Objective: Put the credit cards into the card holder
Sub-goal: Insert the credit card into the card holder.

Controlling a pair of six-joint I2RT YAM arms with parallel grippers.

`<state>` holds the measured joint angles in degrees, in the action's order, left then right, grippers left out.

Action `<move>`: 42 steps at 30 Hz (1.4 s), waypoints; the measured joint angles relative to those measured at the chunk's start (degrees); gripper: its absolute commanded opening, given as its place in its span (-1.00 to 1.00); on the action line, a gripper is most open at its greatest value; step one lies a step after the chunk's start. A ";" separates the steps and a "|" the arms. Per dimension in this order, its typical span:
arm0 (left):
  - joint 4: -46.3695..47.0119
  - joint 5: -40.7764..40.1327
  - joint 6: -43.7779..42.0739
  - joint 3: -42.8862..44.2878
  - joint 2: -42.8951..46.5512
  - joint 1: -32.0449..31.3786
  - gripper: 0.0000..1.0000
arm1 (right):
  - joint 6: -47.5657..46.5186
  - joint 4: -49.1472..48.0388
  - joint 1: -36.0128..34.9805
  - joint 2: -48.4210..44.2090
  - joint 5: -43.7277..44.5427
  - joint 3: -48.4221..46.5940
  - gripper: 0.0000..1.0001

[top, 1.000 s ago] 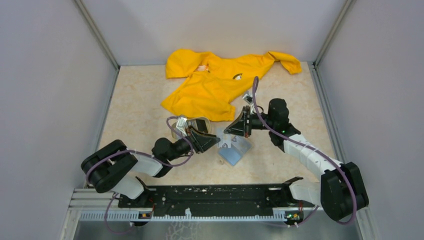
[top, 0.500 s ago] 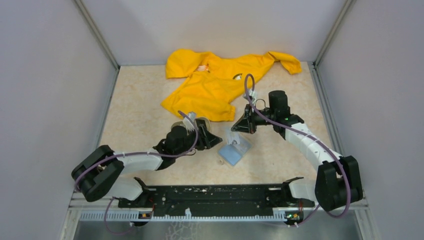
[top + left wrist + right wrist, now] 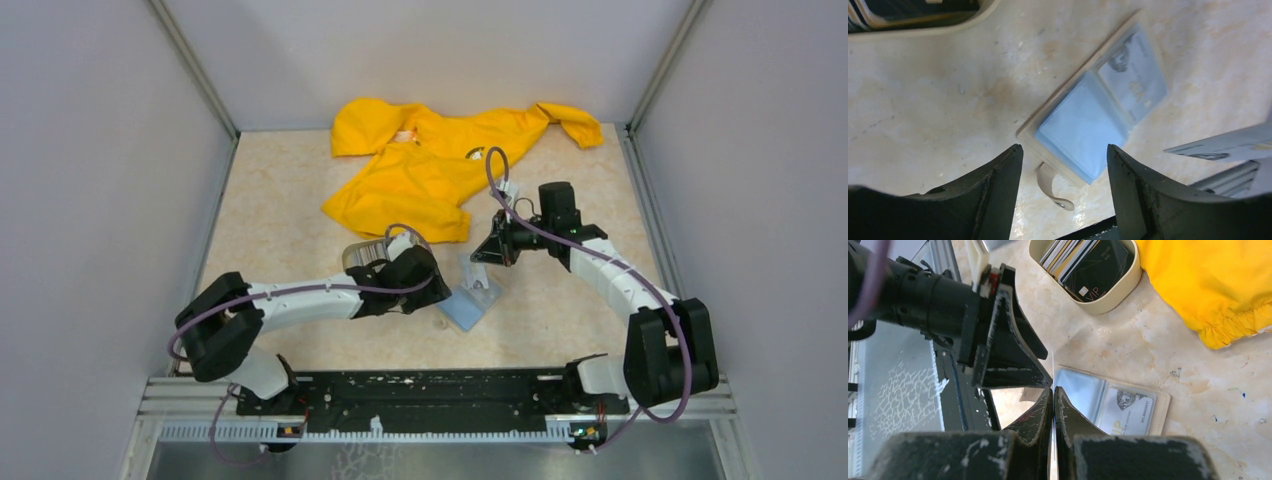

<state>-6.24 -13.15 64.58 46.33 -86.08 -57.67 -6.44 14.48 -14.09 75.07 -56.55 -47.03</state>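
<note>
At the left, the left gripper [image 3: 1064, 152] hovers low over the table [image 3: 280, 220] with its jaws spread wide and nothing between them, the near edge of the card holder [image 3: 1083, 130] showing in the gap. Just behind it stands the beige tray [image 3: 1098, 307], in which the remaining credit cards [image 3: 1088, 262] lie as an overlapping stack, a dark one on top. The card holder lies opened flat near the middle of the table, bluish clear pockets up and its snap strap [image 3: 1050, 187] trailing from the near edge; one pocket already shows a filled card [image 3: 1125, 412]. To the right, the right gripper [image 3: 1053, 390] is pinched tight on a grey card [image 3: 1228, 145], which its own camera sees edge-on and which hangs above the holder, apart from it. Farther back and across the middle lies a yellow garment [image 3: 430, 170], no part of the job. The step in hand looks like the insertion of this held card, with the task partly done and most cards not yet moved. The next move calls for bringing the card's leading edge to the mouth of a free pocket at a shallow angle, while the open left gripper likely needs to press the holder down so that it does not slide.
</note>
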 measured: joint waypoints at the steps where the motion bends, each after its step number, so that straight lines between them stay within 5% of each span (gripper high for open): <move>1: -3.15 -0.94 0.87 1.55 -1.44 -0.72 0.40 | -0.04 0.02 0.02 0.00 0.04 0.00 -1.00; 7: -17.75 -4.46 5.14 9.86 -8.44 -5.27 0.41 | -0.07 0.13 0.02 0.00 0.39 0.00 -1.00; 14: -24.28 -5.57 7.02 15.56 -13.60 -8.98 0.28 | -0.07 0.15 0.00 0.00 0.63 -0.02 -1.00; 18: -26.14 -5.73 7.30 15.80 -14.29 -10.10 -0.05 | -0.04 0.15 0.02 0.00 0.63 -0.02 -1.00; 23: -25.86 -5.92 6.95 14.49 -14.29 -10.23 -0.70 | -0.04 0.13 0.02 0.00 0.57 -0.02 -1.00; 34: -26.25 -10.64 1.14 13.66 -13.49 -10.16 -0.81 | 0.20 -0.17 0.02 0.11 -0.15 0.00 -1.00; 42: -20.81 -13.07 -12.98 5.27 -5.33 -7.30 -0.70 | 1.66 -2.40 0.02 5.68 -3.63 0.20 -1.00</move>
<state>-27.05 -26.22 51.59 51.59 -91.42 -64.97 -4.78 12.08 -14.06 80.75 -60.18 -46.83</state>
